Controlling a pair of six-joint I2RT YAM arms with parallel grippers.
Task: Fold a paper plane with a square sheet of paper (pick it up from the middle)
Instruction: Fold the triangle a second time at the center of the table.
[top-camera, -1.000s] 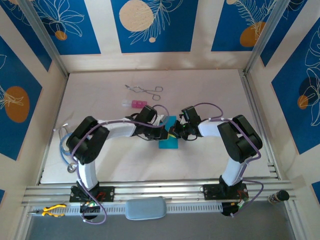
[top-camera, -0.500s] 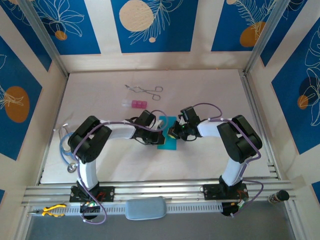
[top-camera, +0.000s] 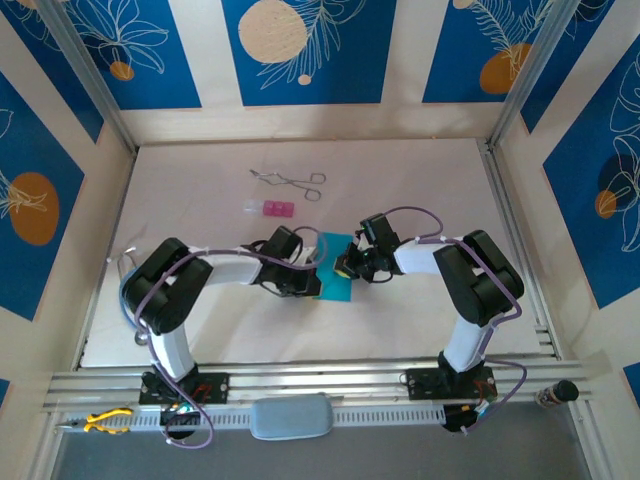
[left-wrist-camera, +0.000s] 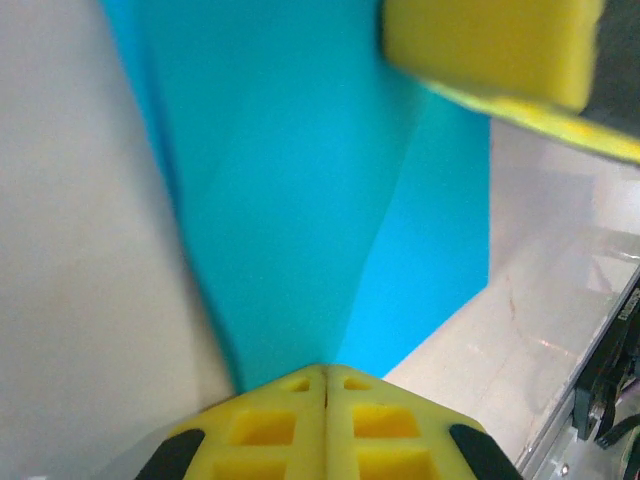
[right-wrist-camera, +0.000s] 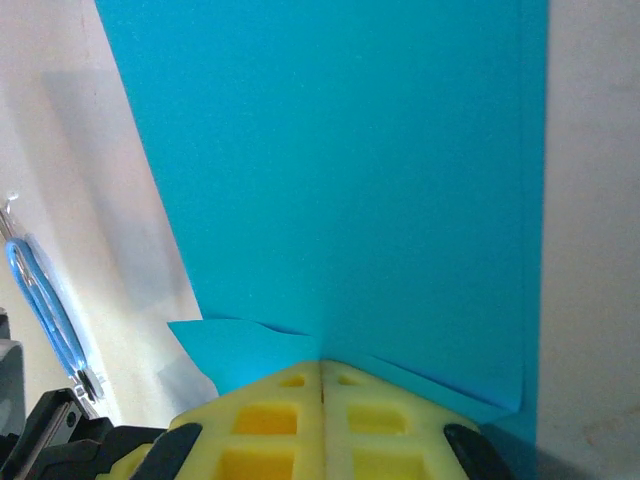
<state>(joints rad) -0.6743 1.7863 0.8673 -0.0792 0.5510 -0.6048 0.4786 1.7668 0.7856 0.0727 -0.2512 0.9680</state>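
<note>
The square sheet of paper (top-camera: 337, 272) is cyan-blue, partly folded, and lies on the white table between the two arms. In the left wrist view the paper (left-wrist-camera: 300, 180) shows a slanting crease and narrows toward my left gripper (left-wrist-camera: 325, 370), whose yellow jaws are shut with their tips at the paper's near point. My left gripper (top-camera: 313, 281) sits at the sheet's left side. My right gripper (right-wrist-camera: 322, 365) is shut too, its tips resting on overlapping layers of the paper (right-wrist-camera: 340, 160). From above, the right gripper (top-camera: 346, 268) is at the sheet's right side. No folded paper plane shape is visible.
Metal forceps (top-camera: 290, 181) and a small pink block (top-camera: 270, 208) lie farther back on the table. A blue cable loop (top-camera: 125, 290) is at the left edge, also seen as a blue cable loop (right-wrist-camera: 40, 300). Yellow pliers (top-camera: 100, 421) rest on the near rail.
My left wrist has swung toward the near side and a little left, keeping its tips on the paper. The sheet looks slightly wider on its left. The right arm has barely moved.
</note>
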